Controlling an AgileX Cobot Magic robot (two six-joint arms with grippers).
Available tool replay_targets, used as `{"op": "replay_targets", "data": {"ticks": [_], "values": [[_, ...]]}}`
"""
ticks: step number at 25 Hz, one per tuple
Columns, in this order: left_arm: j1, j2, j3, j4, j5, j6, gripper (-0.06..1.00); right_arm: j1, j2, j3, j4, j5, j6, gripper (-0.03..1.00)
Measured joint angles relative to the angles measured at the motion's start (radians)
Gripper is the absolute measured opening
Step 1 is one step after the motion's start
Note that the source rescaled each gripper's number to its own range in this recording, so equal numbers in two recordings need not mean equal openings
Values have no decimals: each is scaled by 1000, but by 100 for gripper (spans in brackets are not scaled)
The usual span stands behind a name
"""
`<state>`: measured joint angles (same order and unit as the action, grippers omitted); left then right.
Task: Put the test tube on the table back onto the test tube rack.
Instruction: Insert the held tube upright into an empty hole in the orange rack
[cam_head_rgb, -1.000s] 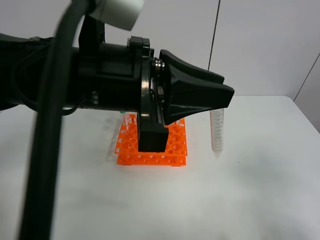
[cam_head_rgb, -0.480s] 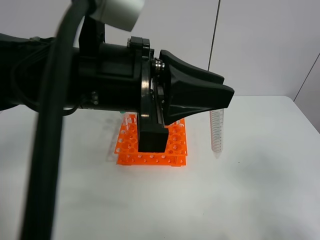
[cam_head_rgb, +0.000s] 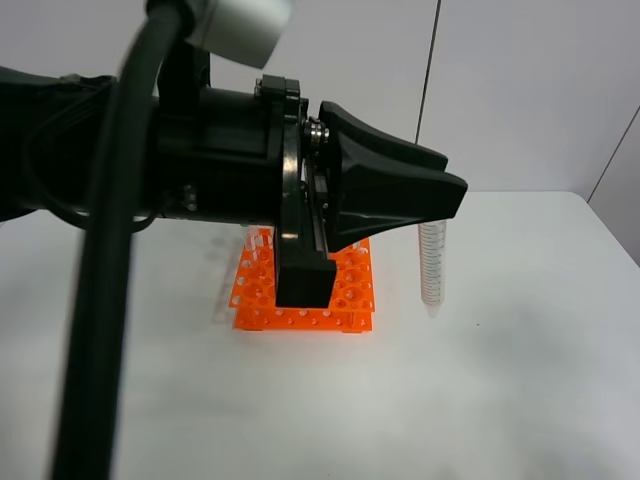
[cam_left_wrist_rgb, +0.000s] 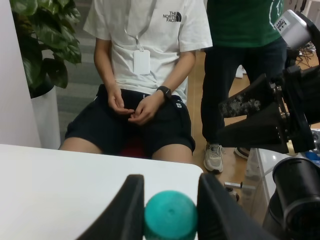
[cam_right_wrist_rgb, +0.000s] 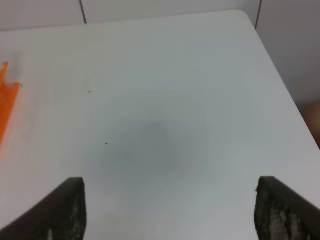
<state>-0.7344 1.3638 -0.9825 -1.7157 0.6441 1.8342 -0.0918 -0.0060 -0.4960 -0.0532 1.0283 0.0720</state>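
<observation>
My left gripper reaches across from the left and is shut on the test tube. The tube hangs upright with its pointed tip well above the white table, to the right of the orange test tube rack. In the left wrist view the teal cap sits clamped between the two black fingers. The arm hides part of the rack, but clear tubes show at its back left. My right gripper is open and empty over bare table, with a corner of the rack at the edge of its view.
The big black left arm and its cable fill the left of the exterior view. In the left wrist view, a seated person, a standing person and a plant are beyond the table's edge.
</observation>
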Motion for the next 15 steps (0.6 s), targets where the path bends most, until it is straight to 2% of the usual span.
{"op": "replay_targets", "data": {"ticks": [5,9,12,15], "values": [[0,0,0,0,-40,0,0,0,0,0,0,0,0,81],[0,0,0,26,-147,-25,0,0,0,0,0,0,0,81],[0,0,-5,111,-226,-96,0,0,0,0,0,0,0,81],[-12,1,-20,256,-312,-218,0,0,0,0,0,0,0,81]]}}
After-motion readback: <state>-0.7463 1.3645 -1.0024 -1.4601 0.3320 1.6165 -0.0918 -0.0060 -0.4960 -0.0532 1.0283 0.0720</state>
